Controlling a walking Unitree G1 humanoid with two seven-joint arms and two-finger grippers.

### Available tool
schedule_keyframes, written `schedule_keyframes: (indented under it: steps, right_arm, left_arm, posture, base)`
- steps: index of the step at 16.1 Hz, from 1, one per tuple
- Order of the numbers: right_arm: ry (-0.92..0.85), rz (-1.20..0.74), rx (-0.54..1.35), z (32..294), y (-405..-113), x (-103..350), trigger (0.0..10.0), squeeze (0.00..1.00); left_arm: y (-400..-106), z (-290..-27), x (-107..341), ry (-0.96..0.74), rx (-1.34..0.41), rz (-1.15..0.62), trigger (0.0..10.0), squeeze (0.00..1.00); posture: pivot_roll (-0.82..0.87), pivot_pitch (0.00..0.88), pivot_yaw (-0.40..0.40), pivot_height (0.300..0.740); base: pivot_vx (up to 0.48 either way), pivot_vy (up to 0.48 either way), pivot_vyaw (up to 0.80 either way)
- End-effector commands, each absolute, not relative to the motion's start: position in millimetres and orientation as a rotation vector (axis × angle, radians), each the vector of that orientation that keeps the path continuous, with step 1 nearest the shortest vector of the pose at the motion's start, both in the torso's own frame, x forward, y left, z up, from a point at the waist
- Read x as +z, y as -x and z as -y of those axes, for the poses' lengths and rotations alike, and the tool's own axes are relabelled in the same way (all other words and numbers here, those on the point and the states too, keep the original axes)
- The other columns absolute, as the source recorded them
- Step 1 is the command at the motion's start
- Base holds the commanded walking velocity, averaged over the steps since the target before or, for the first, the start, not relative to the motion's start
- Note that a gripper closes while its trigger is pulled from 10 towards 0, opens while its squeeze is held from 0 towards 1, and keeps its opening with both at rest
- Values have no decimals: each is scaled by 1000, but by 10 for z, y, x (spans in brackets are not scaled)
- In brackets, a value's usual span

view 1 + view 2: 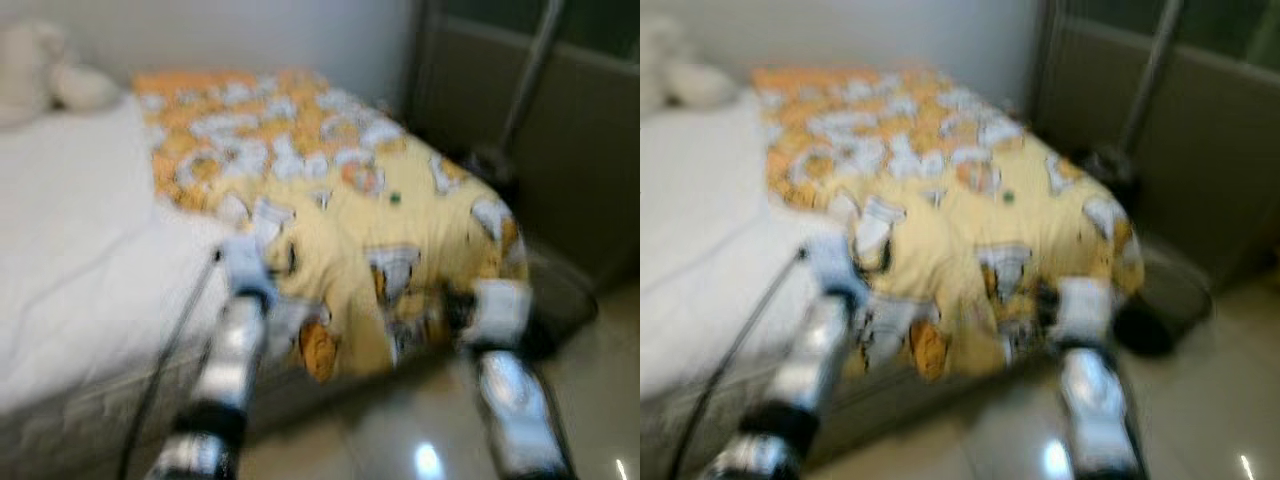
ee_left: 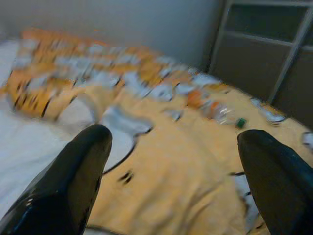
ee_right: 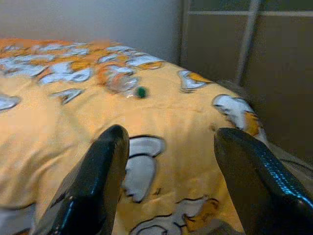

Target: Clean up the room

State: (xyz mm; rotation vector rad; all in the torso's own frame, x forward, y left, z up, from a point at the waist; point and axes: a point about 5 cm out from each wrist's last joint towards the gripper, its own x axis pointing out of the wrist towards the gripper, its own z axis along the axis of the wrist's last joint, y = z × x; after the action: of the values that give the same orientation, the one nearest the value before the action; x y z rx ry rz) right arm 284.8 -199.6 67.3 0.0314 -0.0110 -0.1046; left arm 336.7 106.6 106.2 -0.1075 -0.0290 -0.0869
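A yellow and orange patterned blanket (image 1: 330, 210) lies spread over the right half of a bed, its corner hanging down toward the floor. On top of it rests a clear plastic bottle with a green cap (image 3: 124, 84), also seen as the bottle (image 2: 222, 111) in the left wrist view. My left gripper (image 2: 173, 161) is open, raised at the blanket's near edge. My right gripper (image 3: 168, 161) is open too, level with the blanket's hanging corner. Both silver arms reach forward from the foot of the bed. Nothing sits between either pair of fingers.
White sheet (image 1: 70, 230) covers the bed's left half, with a pale plush toy (image 1: 40, 75) by the wall. A dark wardrobe (image 1: 570, 130) stands right of the bed, a grey frame on its doors. A dark round object (image 1: 1155, 325) sits on the glossy floor.
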Motion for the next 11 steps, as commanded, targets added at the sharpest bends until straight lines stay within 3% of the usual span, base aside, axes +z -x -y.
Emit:
schedule_keyframes:
  steps: [1, 4, 8, 11]
  right_arm:
    - [-92, 38, -123, 2057, -2792, 709, 10000, 0]
    - [-34, -39, -116, 2258, -2479, 534, 10000, 0]
    - [-42, -47, -85, 2151, -2663, 582, 10000, 0]
    - [-61, -21, -76, 2058, -2759, 647, 10000, 0]
  left_arm:
    - [-3358, -1284, 1061, 93, -32, 22, 10000, 0]
    - [-3146, -1740, 794, 42, 76, -83, 10000, 0]
    - [-3356, -1489, 966, 83, 59, -59, 10000, 0]
    - [-3383, -1430, 992, 39, 5, -57, 10000, 0]
  posture:
    - [102, 0, 25, 740]
    - [109, 0, 18, 740]
    - [103, 0, 17, 740]
    - [100, 0, 25, 740]
  base:
    - [311, -360, 469]
    - [330, -344, 479]
    - [335, -340, 206]
    - [322, -351, 673]
